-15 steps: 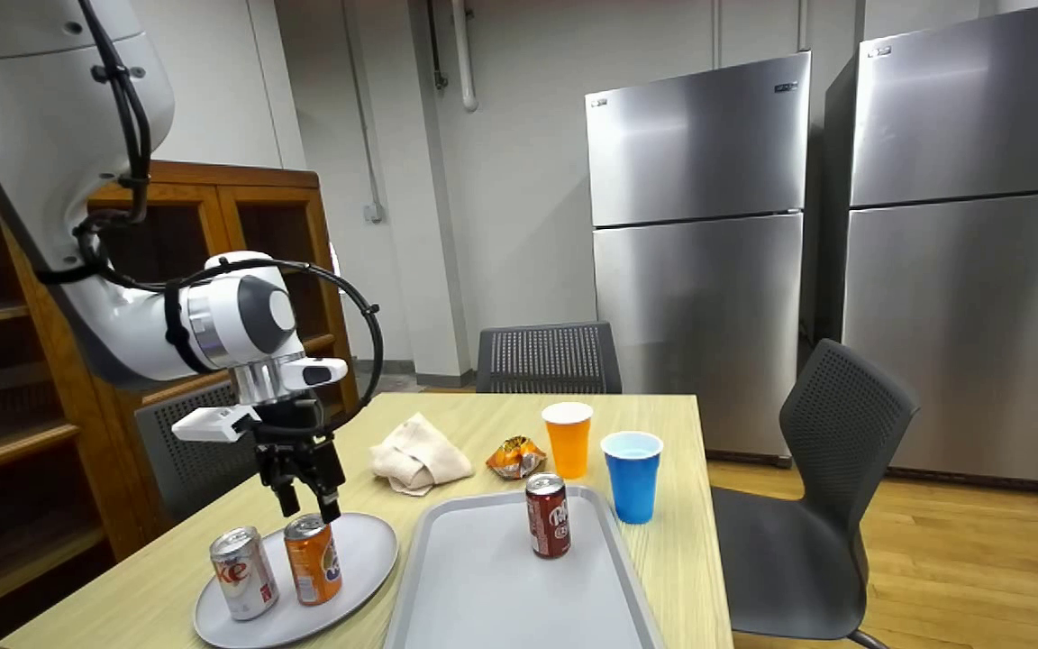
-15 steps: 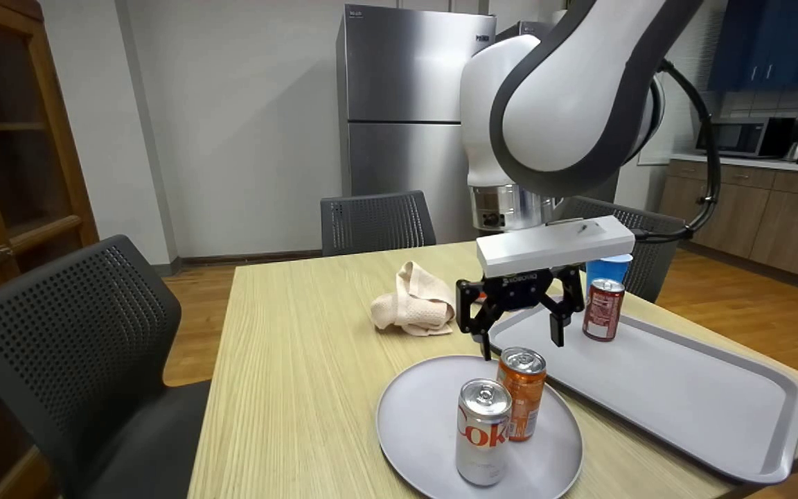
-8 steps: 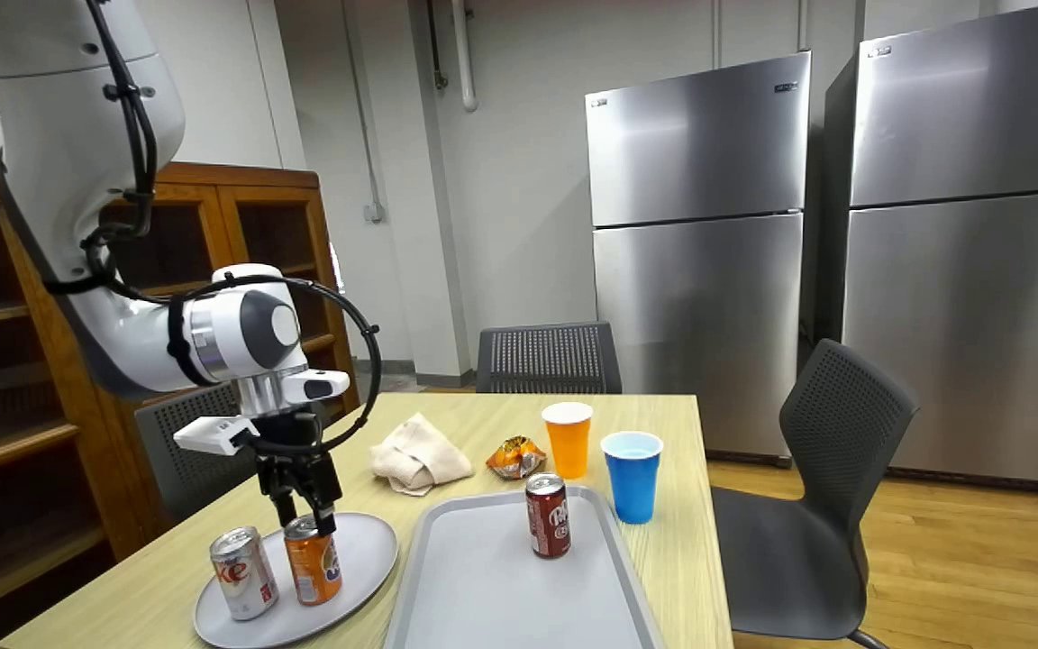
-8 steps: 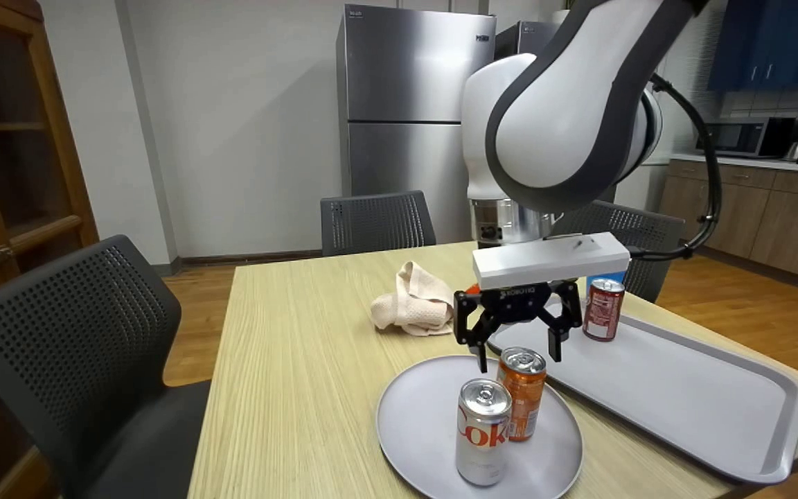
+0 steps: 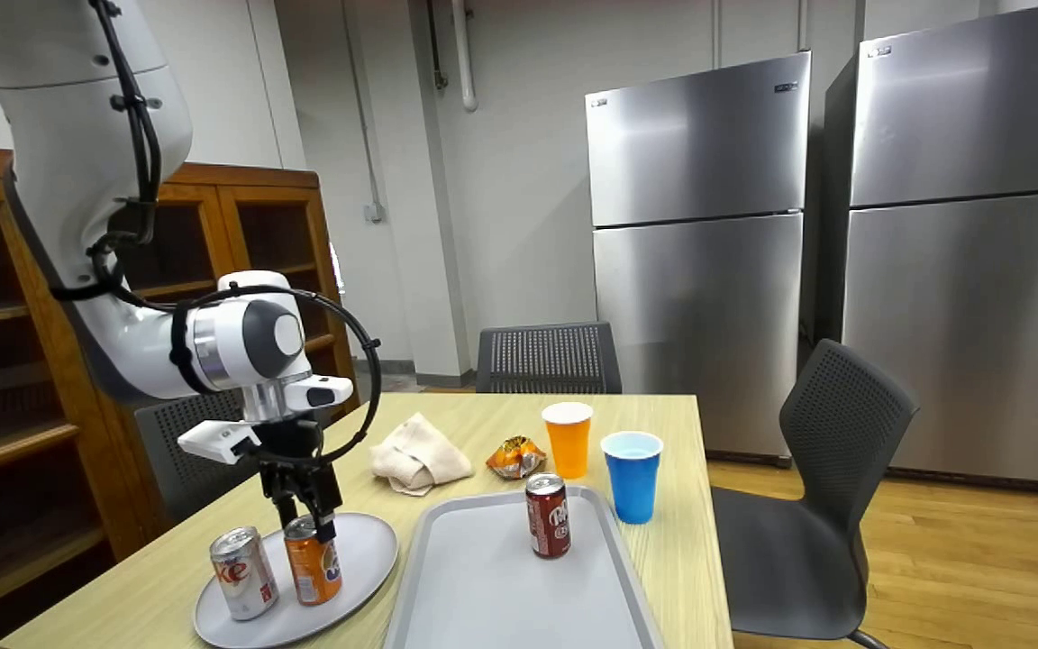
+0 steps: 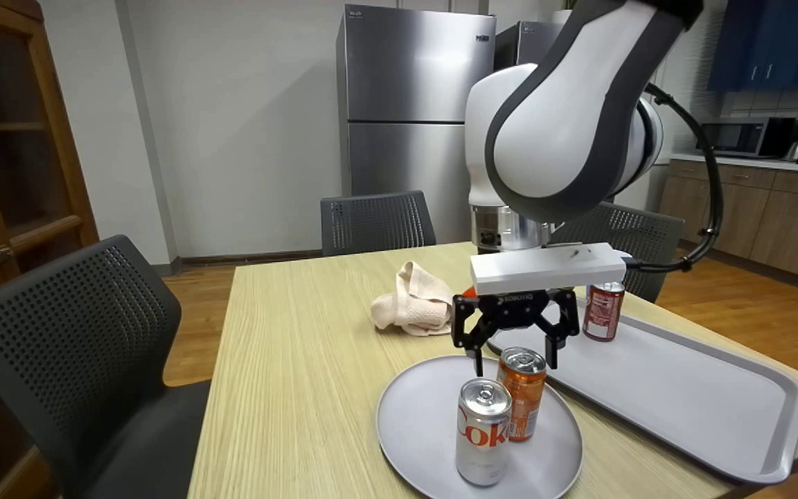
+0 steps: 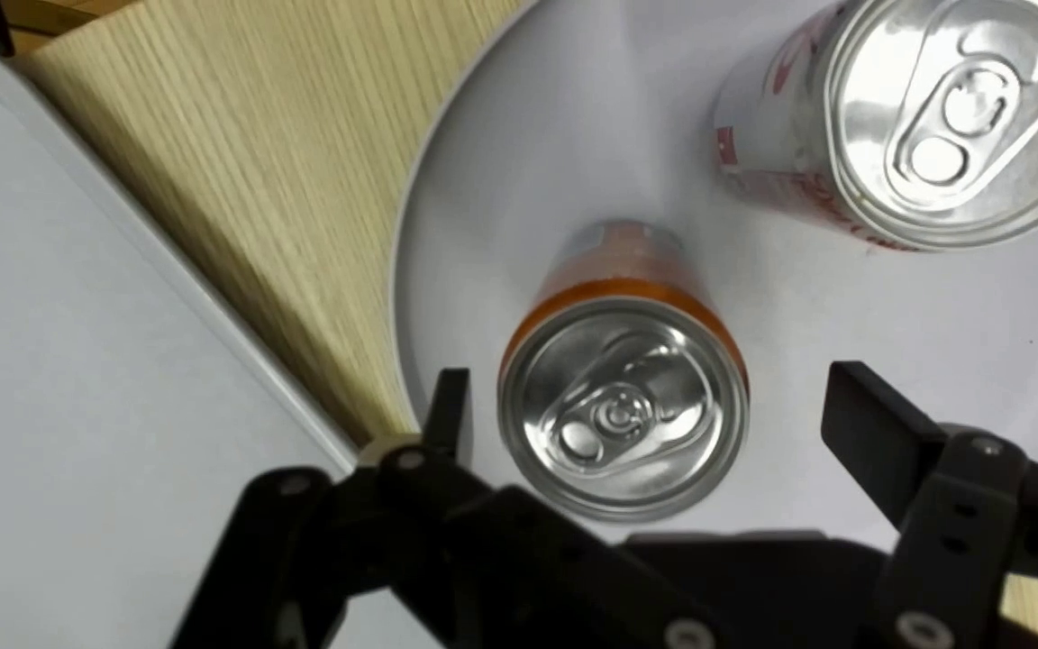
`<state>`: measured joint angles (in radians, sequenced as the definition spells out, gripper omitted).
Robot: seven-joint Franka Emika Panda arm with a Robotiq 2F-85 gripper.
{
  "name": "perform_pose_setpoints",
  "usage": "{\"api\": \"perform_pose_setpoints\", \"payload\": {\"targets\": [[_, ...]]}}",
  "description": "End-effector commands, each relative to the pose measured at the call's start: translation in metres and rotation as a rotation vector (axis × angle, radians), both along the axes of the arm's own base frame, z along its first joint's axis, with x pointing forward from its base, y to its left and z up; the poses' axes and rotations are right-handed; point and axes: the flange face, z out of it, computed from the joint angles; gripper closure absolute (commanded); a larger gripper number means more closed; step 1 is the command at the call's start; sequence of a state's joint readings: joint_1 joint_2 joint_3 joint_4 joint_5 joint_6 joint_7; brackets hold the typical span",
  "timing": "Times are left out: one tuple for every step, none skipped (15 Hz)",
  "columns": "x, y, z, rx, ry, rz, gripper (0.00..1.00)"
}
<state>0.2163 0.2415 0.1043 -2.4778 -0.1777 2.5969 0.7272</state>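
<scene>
Jaws apart, the gripper (image 6: 516, 369) straddles the upright orange Fanta can (image 6: 526, 403); nearer left in both exterior views, a Diet Coke can (image 6: 483, 436) shares the round gray plate (image 6: 416, 416).

Bright, soft shadows, glinting orange can (image 7: 624, 397)

In an exterior view, to the right of the pincer (image 5: 307, 530), a crumpled beige cloth (image 5: 420, 457), a shiny orange wrapper (image 5: 516, 459), an orange cup (image 5: 569, 443), a blue cup (image 5: 632, 484), farther off, a dark chair (image 5: 814, 516), two steel refrigerators (image 5: 699, 297)
</scene>
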Motion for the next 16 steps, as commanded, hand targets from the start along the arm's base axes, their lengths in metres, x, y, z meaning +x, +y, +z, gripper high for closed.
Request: {"api": "perform_pose_setpoints", "payload": {"targets": [[-0.003,0.000,-0.001,0.014,-0.003,-0.015,0.00],[-0.004,-0.001,-0.001,0.012,0.001,-0.015,0.00],[-0.005,-0.001,-0.002,0.012,0.006,-0.019,0.21],[-0.006,-0.003,-0.002,0.012,0.009,-0.021,0.28],[-0.007,-0.004,-0.002,0.009,0.010,-0.024,0.34],[-0.007,-0.005,-0.002,0.006,0.011,-0.025,0.44],[-0.008,-0.006,-0.002,0.004,0.012,-0.026,0.51],[-0.007,-0.008,-0.001,0.001,0.011,-0.027,0.59],[-0.007,-0.008,0.001,-0.004,0.008,-0.025,0.59],[-0.006,-0.009,0.003,-0.008,0.004,-0.023,0.59],[-0.005,-0.009,0.004,-0.008,0.002,-0.019,0.59],[-0.004,-0.010,0.007,-0.010,-0.002,-0.013,0.59],[-0.003,-0.010,0.010,-0.008,-0.007,-0.008,0.59],[-0.002,-0.011,0.014,-0.011,-0.016,-0.002,0.59],[-0.001,-0.013,0.018,-0.011,-0.027,0.004,0.59],[0.001,-0.015,0.022,-0.011,-0.036,0.008,0.59]]}}
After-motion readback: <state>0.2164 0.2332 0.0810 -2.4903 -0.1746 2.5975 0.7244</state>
